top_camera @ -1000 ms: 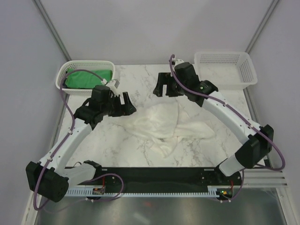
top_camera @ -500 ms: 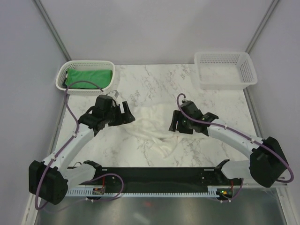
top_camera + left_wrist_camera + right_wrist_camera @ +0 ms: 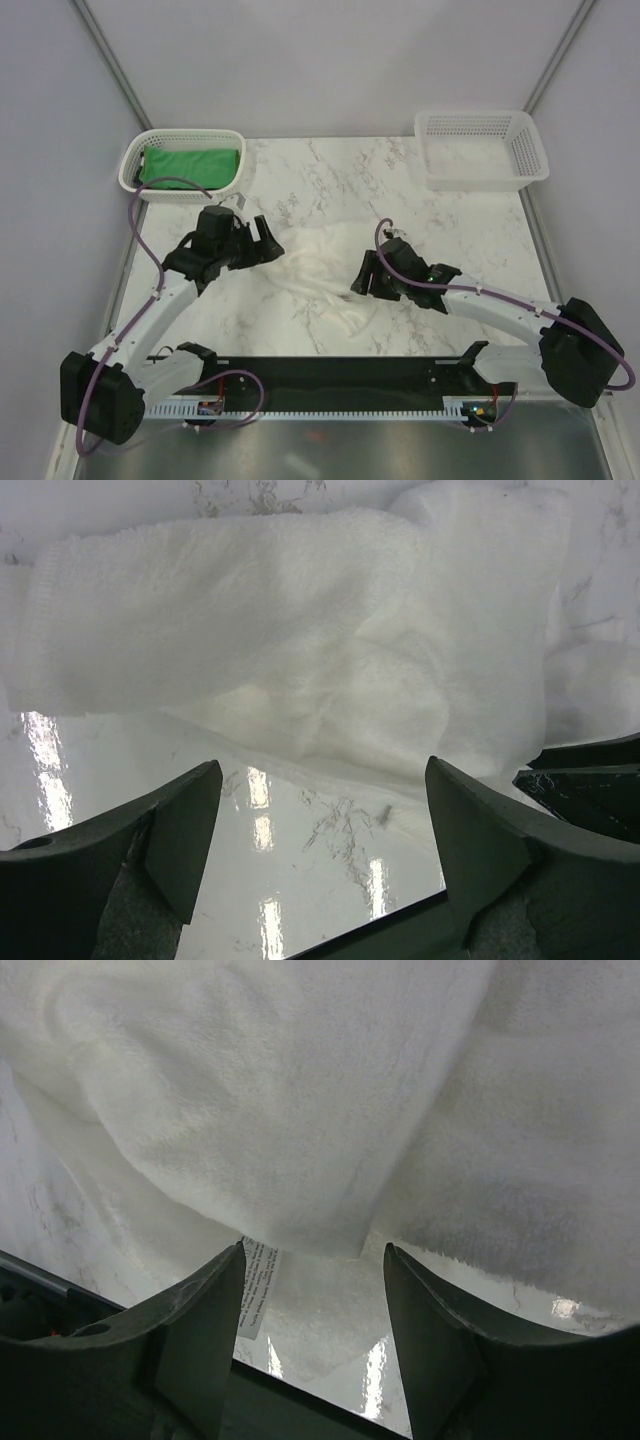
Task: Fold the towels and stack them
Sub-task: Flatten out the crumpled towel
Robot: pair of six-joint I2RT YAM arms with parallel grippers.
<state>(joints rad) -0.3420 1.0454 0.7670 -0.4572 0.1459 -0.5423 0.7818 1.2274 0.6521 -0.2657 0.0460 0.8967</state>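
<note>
The white towel (image 3: 322, 275) lies crumpled on the marble table between my arms. It fills the top of the left wrist view (image 3: 300, 640) and the right wrist view (image 3: 300, 1090), where its small tag (image 3: 257, 1285) shows. The green towel (image 3: 188, 166) lies in the left basket. The navy towel is out of view. My left gripper (image 3: 268, 243) is open and empty at the towel's left edge, its jaws (image 3: 315, 865) over bare marble. My right gripper (image 3: 362, 280) is open, low over the towel's right part, its jaws (image 3: 312, 1355) astride a fold near the tag.
A white mesh basket (image 3: 135, 172) stands at the back left with the green towel in it. A second white mesh basket (image 3: 530, 150) stands at the back right. A black rail (image 3: 330, 375) runs along the near table edge.
My right arm swung from the back of the table down onto the white towel's right part and lowered. My left gripper moved a little, staying at the towel's left edge.
</note>
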